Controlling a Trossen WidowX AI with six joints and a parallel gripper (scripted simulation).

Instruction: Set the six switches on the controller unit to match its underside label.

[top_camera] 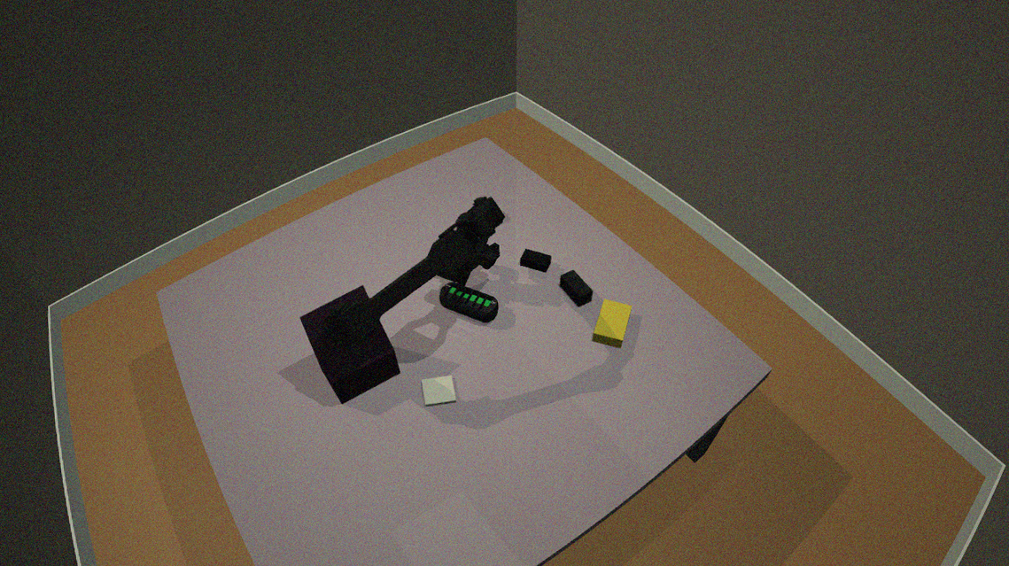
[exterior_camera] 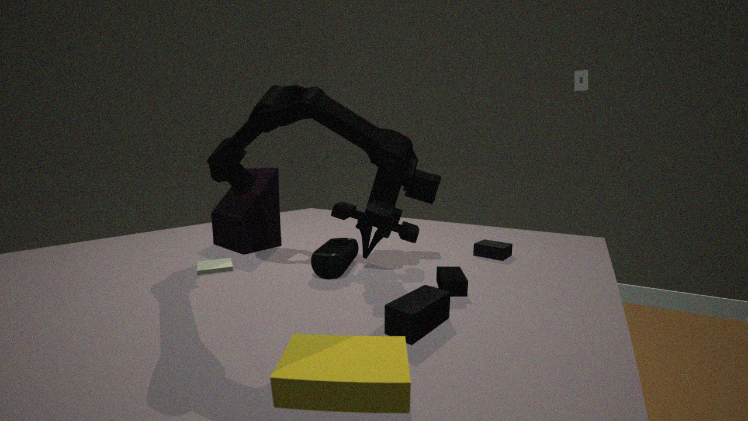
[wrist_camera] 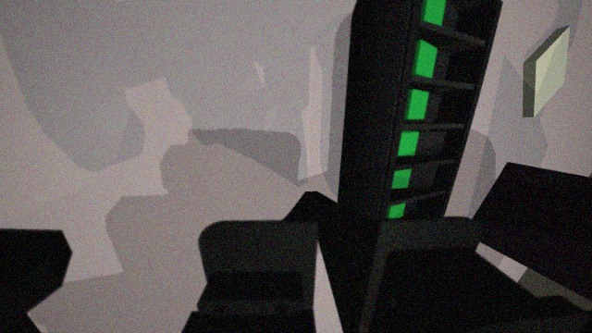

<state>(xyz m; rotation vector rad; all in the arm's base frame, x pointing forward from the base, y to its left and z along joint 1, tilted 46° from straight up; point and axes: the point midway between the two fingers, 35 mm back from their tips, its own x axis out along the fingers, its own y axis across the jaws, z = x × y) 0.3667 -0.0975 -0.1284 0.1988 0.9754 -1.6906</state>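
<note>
The dark grey controller unit sits on its base on the bench, its label hidden underneath. Its row of switches shows six green ends in the wrist view, on the side toward my fingers; which ends are pressed down I cannot tell for sure. My gripper is shut and empty. It points down close beside the unit's long side, with the fingertips lower than the unit's top or near that height. I cannot tell if they touch it.
A yellow block and dark blocks lie on the bench, away from the unit. A pale flat tile lies near the arm's base block.
</note>
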